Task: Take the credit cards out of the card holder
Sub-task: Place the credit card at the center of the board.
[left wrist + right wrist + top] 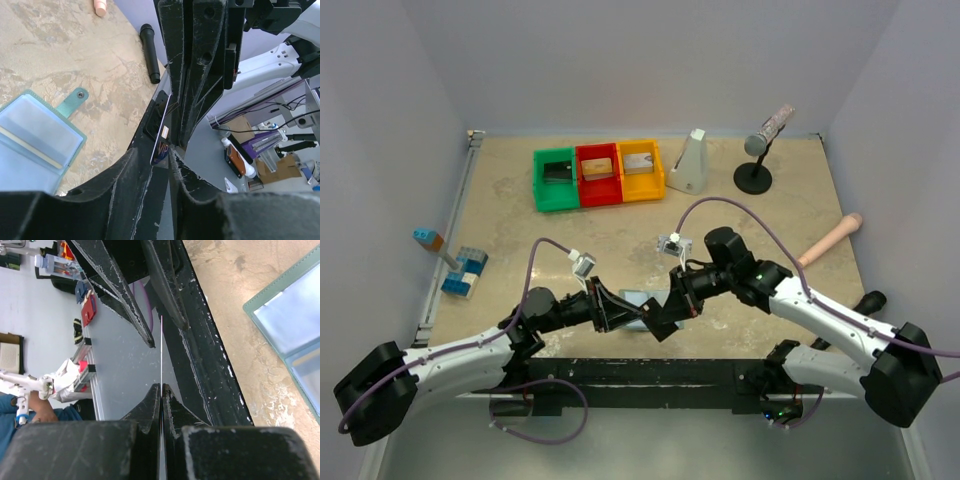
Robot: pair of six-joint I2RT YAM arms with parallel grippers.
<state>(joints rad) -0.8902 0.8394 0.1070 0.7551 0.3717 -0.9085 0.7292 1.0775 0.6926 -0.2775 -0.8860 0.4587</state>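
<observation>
Pinching black credit card (161, 142) edge-on in right fingers (150, 402), pressed together. Straddling same card with left fingers (135, 172), spread, no clamp visible. Left of left fingers, open on desk (60, 55): card holder (35, 135). Risk: dropping card if released before left bites.

The grey-green card holder (40, 117) lay open and flat, pale blue pockets up, snap tab spread out. Beside it, a black credit card (162, 136) marked VIP was held edge-on.

Pale lavender walls (620, 60), beige marbled tabletop (770, 220), soft even light
</observation>
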